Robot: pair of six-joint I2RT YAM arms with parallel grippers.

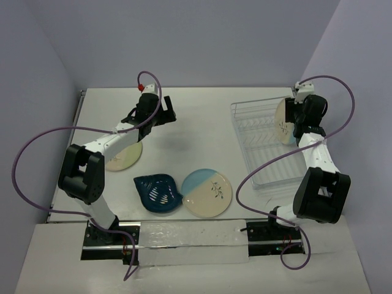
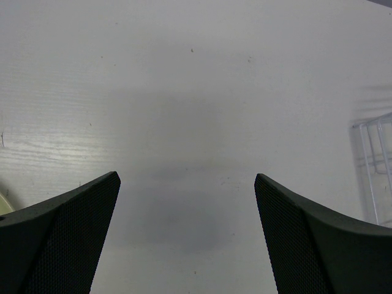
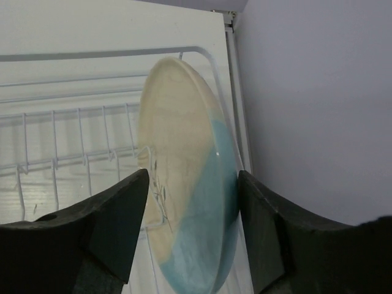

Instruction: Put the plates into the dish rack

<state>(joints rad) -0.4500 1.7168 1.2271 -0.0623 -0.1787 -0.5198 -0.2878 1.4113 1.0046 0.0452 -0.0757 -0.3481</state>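
Observation:
One cream-and-light-blue plate [image 1: 283,122] stands on edge in the white wire dish rack [image 1: 263,160] at the back right. In the right wrist view this plate [image 3: 184,184] sits between the fingers of my right gripper [image 3: 193,174], with a rack wire [image 3: 73,131] crossing its face. The right finger touches its back and the left finger stands off its face, so the jaws are apart. My right gripper [image 1: 293,120] is at the plate's upper edge. My left gripper [image 1: 165,115] is open and empty above bare table [image 2: 187,177]. The pale yellow plate [image 1: 125,156], the teal leaf dish [image 1: 158,192] and the second cream-and-blue plate [image 1: 207,193] lie flat on the table.
The rack's other slots hold nothing. A corner of the rack [image 2: 373,174] shows at the right edge of the left wrist view, and a sliver of the yellow plate [image 2: 5,205] at its left edge. Walls close the table at back and right.

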